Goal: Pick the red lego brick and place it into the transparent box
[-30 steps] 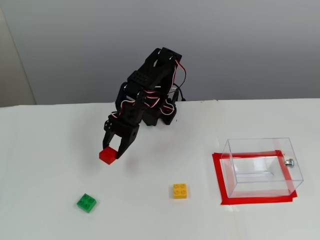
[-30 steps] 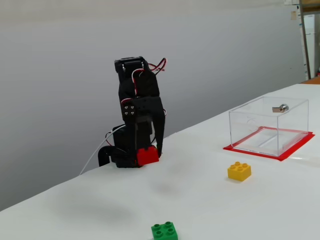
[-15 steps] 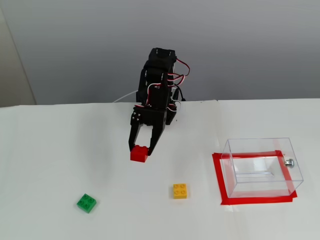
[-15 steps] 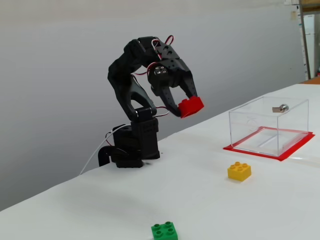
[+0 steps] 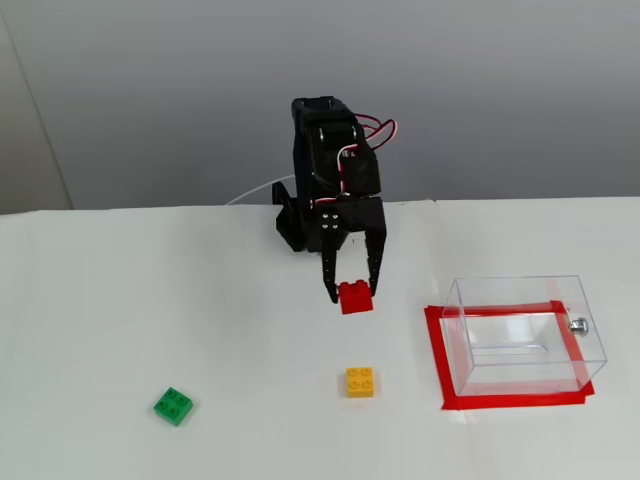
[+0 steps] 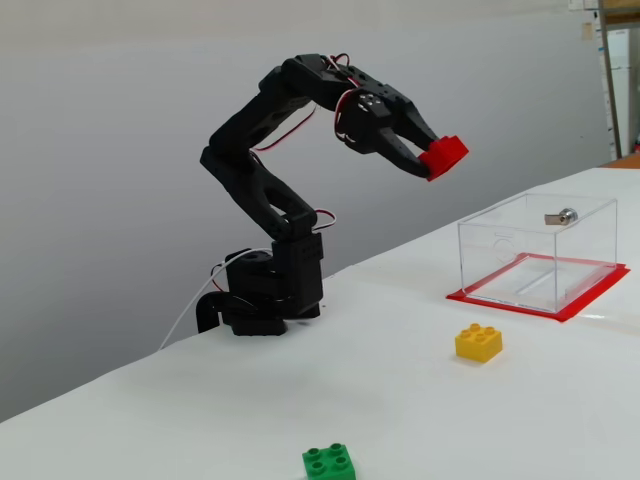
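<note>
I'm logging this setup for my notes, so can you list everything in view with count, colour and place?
red lego brick: one, bright red, held in the air in the claw, above the table and short of the box.
transparent box: one, clear with a small silver knob, standing on the table at the right in both fixed views, empty.
red tape outline: one, red, on the table around the box's base.
yellow brick: one, yellow-orange, on the table left of the box.
green brick: one, green, near the front left.
table: one, white.
claw: one, black, shut on the red brick.
</note>
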You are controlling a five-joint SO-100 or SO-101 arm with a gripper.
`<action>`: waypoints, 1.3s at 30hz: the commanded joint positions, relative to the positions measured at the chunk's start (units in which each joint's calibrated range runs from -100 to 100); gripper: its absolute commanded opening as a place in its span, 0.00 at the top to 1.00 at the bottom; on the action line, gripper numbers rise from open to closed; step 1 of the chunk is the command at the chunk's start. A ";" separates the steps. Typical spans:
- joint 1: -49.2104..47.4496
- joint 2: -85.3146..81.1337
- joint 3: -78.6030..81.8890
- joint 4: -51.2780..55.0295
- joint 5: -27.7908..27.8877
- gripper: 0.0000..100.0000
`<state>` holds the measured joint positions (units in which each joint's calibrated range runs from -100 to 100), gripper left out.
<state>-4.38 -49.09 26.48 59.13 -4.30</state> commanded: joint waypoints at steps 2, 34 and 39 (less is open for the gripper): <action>-7.04 -1.18 -3.60 0.32 0.33 0.86; -45.34 15.87 -12.28 -0.03 0.02 0.86; -45.79 21.13 -15.81 -0.47 0.28 0.86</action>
<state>-49.79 -29.56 14.30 59.13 -4.30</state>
